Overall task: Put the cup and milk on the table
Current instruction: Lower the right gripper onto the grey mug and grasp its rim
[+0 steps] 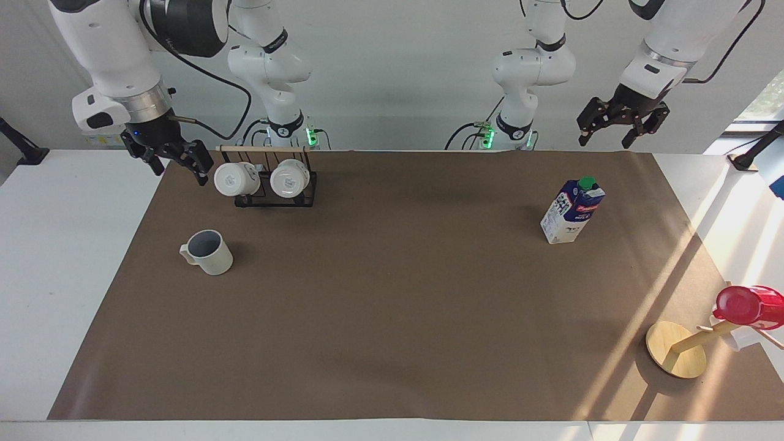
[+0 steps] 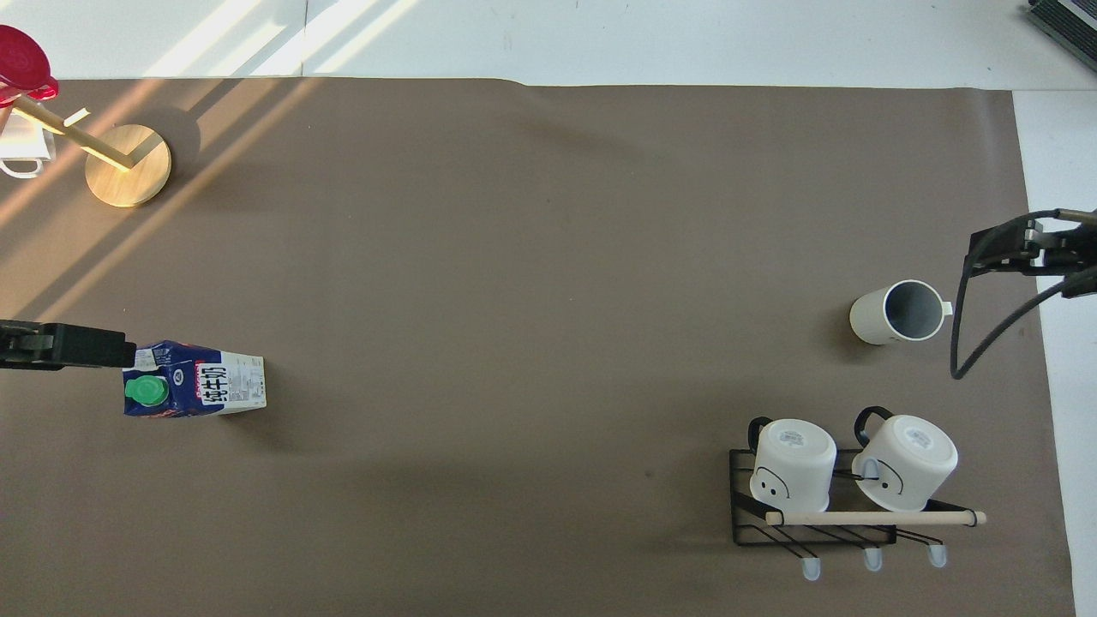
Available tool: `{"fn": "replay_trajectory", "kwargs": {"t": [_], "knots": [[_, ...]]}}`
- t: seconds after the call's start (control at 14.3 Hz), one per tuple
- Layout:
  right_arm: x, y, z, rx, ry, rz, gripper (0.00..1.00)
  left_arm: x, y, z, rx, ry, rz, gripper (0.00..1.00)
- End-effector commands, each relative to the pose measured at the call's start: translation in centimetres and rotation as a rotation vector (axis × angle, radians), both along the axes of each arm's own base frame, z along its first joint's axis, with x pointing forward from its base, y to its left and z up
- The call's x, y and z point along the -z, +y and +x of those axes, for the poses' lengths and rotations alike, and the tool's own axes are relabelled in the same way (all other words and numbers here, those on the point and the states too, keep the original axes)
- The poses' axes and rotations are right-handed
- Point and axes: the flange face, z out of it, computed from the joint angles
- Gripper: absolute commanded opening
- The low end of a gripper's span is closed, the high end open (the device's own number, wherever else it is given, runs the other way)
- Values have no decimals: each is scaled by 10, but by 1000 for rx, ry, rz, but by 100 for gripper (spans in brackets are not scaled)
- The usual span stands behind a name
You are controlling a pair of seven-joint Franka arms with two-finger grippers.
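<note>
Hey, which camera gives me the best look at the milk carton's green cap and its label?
The overhead view. There the milk carton shows its green cap face-on and the printed side panel with its red band in full. The facing view shows the carton standing upright on the brown mat, but its cap is small and its print hard to read.

Cup (image 1: 208,252) upright on table (image 1: 392,306) (mat); milk (image 1: 572,211) upright, well apart.

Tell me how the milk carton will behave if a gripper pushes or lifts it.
The milk carton stands tall on a small base on the brown mat, so a push near its green cap would probably tip it. Its flat paperboard walls may dent under a hard squeeze. How full it is cannot be seen, so its weight is uncertain.
</note>
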Motion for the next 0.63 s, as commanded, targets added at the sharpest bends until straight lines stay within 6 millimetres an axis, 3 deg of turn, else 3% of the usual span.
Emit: {"fn": "replay_trajectory", "kwargs": {"t": [0.0,0.14,0.42,0.56], "knots": [[33,-8,-10,-17,6,11,100,-5,5,-1,-12,7,-1,100],[68,-14,-12,-9,8,12,100,-4,4,-5,-9,10,0,100],[105,-19,-13,-3,22,15,100,5,3,-15,-12,-3,2,100],[125,-30,-13,16,41,18,100,19,4,-22,-16,-19,3,100]]}}
